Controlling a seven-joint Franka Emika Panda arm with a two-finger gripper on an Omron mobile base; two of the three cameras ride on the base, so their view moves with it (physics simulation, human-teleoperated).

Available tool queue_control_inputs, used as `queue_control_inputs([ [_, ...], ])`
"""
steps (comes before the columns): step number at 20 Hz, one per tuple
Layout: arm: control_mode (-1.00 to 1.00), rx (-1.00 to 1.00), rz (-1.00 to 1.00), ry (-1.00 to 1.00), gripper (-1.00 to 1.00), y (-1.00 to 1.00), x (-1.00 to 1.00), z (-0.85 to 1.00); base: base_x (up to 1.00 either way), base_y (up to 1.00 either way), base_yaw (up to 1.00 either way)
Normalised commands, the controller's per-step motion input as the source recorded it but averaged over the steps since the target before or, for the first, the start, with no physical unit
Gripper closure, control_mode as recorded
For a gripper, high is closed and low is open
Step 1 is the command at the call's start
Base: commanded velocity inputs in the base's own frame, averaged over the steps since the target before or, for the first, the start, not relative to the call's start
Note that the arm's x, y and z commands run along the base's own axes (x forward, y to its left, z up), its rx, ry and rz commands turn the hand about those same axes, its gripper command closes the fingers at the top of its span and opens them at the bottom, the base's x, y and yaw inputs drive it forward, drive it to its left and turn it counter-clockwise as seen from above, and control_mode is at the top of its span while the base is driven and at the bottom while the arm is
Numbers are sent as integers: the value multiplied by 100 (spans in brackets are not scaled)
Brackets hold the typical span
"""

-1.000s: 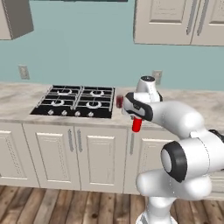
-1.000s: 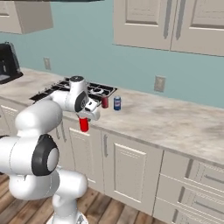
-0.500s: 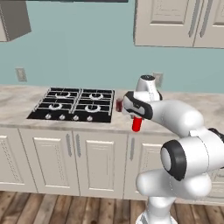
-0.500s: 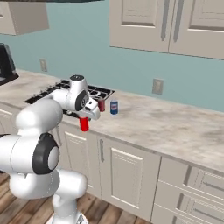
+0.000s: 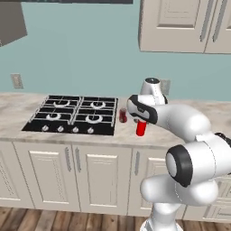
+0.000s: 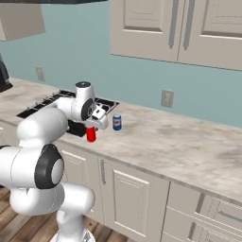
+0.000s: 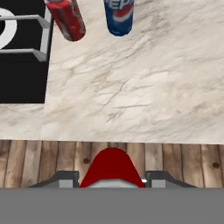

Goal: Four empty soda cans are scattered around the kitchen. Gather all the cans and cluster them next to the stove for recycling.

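Gripper (image 7: 112, 177) clamped on red can (image 5: 141, 128) held over counter (image 5: 149, 137) front edge right of stove (image 5: 74, 114), second red can (image 7: 66, 18) beside stove edge, blue can (image 6: 116, 123) just beside it, both upright on counter

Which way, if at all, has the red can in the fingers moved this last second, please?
Yes: the held red can has drawn nearer the blue can on the counter.

Red can (image 5: 141, 128) aloft (stove-side) (image 5: 74, 114)
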Motion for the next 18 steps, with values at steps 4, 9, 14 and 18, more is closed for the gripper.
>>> queue_control_inputs([
  [4, 100, 0, 0, 0, 100, 0, 0, 0, 47, 9, 0],
  [9, -100, 0, 0, 0, 100, 0, 0, 0, 27, 6, 0],
  [14, -100, 0, -1, -1, 100, 11, 21, -2, 0, 0, 0],
  [18, -100, 0, -8, -4, 100, 42, 32, -14, 0, 0, 0],
])
